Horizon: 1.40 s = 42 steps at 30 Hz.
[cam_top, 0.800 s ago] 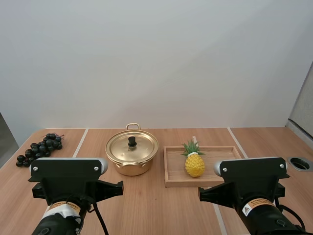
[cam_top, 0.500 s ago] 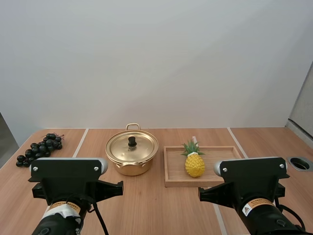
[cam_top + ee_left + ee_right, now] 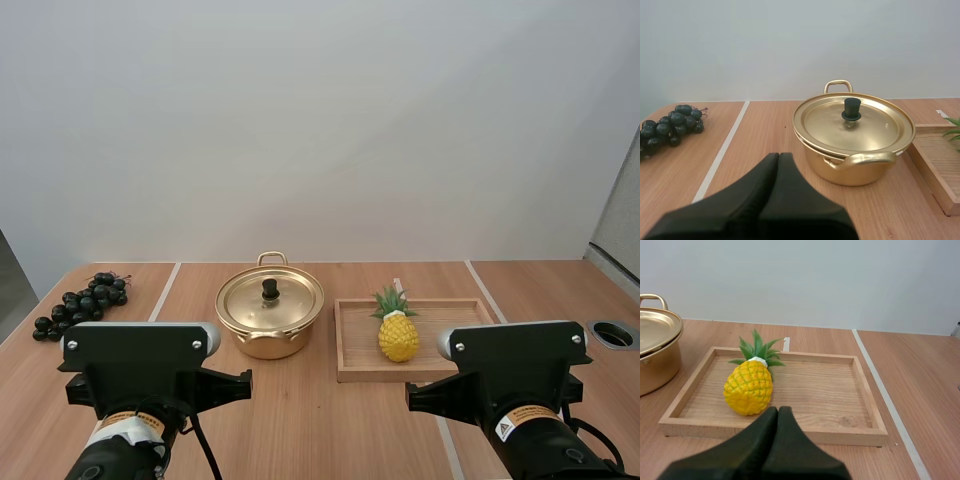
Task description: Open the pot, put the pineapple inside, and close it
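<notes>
Nothing has moved since a moment ago, so the task has not begun.

The round golden metal pot (image 3: 270,335) keeps its black-knobbed lid (image 3: 875,127) on. The yellow pineapple (image 3: 748,386) sits in the shallow wooden tray (image 3: 815,390) just right of the pot. The left gripper (image 3: 778,157) faces the pot and the right gripper (image 3: 778,411) faces the tray, both with fingers pressed together.
</notes>
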Motion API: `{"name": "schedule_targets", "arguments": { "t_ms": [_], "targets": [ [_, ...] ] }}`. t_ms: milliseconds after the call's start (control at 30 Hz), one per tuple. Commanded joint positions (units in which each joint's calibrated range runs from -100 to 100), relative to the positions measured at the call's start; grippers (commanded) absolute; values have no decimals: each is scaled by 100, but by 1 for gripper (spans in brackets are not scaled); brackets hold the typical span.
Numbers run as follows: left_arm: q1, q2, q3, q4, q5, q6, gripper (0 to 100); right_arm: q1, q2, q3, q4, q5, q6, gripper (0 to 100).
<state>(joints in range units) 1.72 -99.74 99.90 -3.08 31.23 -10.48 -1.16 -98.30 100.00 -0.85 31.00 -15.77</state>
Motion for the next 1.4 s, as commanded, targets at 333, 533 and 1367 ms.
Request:
{"name": "schedule_targets", "arguments": {
  "t_ms": [333,533,1367],
  "targets": [
    [8,-26,10,-78,-181,-9,0,-22,-47,0,9,-116,-10,0],
    [8,-26,10,-78,-181,-9,0,-22,-47,0,9,-116,-10,0],
    [8,-26,10,-88,-352,-21,0,-22,-47,0,287,-157,-1,0]
  ]
}}
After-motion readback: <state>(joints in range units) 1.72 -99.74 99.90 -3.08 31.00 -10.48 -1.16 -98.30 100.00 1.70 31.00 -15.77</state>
